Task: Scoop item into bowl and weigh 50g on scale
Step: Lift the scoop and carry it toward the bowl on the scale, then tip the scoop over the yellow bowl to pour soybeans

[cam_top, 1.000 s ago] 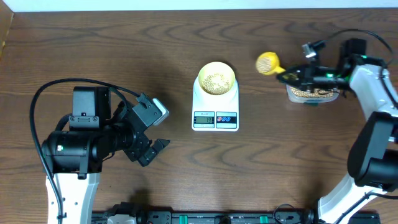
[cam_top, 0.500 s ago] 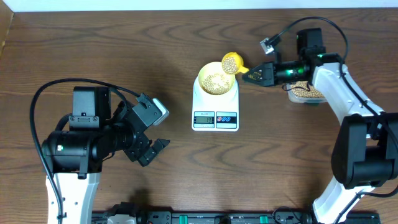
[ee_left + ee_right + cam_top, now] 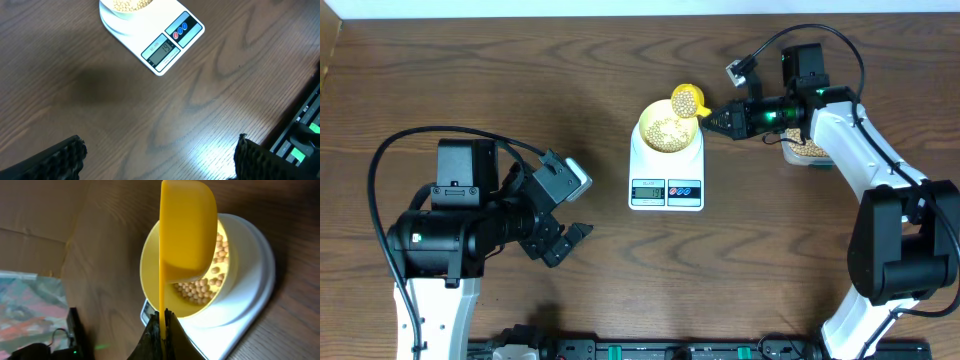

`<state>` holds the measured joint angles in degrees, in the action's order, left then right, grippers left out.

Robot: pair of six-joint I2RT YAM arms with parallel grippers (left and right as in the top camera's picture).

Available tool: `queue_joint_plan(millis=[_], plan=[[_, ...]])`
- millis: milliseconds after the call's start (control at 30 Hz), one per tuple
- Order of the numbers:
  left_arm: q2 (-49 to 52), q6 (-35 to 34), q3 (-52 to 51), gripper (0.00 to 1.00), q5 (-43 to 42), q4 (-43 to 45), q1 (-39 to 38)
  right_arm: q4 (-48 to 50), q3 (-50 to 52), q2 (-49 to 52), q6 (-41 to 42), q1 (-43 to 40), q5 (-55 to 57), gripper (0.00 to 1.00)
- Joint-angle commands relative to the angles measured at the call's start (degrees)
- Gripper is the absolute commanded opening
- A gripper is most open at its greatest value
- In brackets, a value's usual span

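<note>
Right gripper (image 3: pixel 714 118) clamps a bright yellow plastic scoop (image 3: pixel 688 100) above the pale-yellow round bowl (image 3: pixel 150 265) of tan beans (image 3: pixel 205 287) on the white rectangular scale (image 3: pixel 666 190); left gripper (image 3: pixel 567 243) gapes open.

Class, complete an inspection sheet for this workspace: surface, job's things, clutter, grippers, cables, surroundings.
Surface: brown wood-grain table.
Job's things: pale-yellow bowl on white scale, part filled with beans; yellow scoop, loaded with beans, over the bowl's rim; clear tub of beans at right.
Clutter: nothing seen.
Grippers: right gripper, jaws shut on scoop handle; left gripper, jaws open, empty.
Cables: black cable looping over left arm; thin cable over right arm.
Surroundings: white strip beyond the table's far edge.
</note>
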<state>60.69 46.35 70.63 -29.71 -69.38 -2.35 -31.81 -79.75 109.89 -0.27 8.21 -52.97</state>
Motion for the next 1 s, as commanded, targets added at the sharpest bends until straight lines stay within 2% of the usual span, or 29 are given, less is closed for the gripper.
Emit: queue_joint_plan(millis=[0, 400, 967], plan=[[-0.1, 0.3, 0.1, 0.96, -0.7, -0.2, 0.2, 0.1, -1.3, -1.5, -2.2, 1.7, 3.7, 0.01], [-0.1, 0.3, 0.1, 0.96, -0.7, -0.2, 0.2, -0.6, -1.2, -8.3, -9.9, 5.8, 21.5, 0.01], [-0.1, 0.3, 0.1, 0.96, -0.7, -0.2, 0.2, -1.3, -1.2, -8.4, -13.8, 7.3, 21.6, 0.01]])
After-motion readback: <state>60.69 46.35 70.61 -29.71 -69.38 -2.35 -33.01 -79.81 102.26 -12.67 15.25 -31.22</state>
